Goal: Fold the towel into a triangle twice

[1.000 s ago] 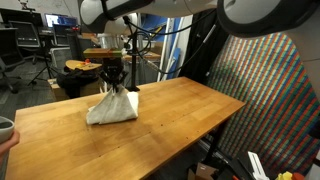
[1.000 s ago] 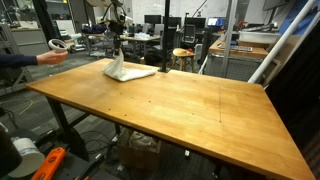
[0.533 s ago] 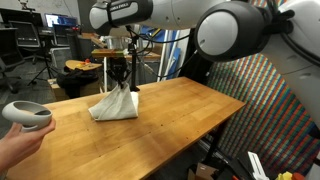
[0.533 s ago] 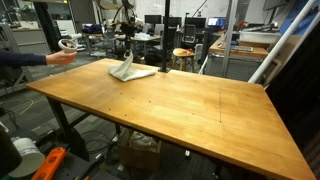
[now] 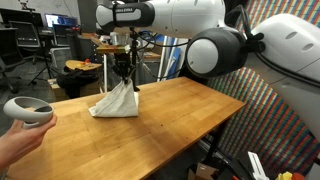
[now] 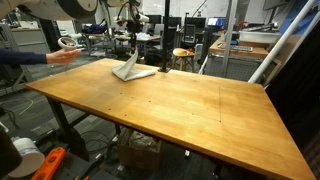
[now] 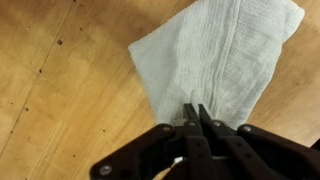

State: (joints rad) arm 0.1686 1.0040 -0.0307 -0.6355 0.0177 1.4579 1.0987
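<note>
Above the wooden table (image 5: 170,118), the towel (image 5: 115,104) is pinched up by the clamped gripper (image 5: 122,82); a crooked fold is risked if thin fabric slips or bunches.

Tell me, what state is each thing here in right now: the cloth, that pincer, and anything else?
towel, one part pinched and lifted, the rest slumped on the wooden table.
pincer, shut on the towel, above the tabletop.
wooden table, bearing the towel's lower part.
controller, held in a person's hand, off the table.
</note>
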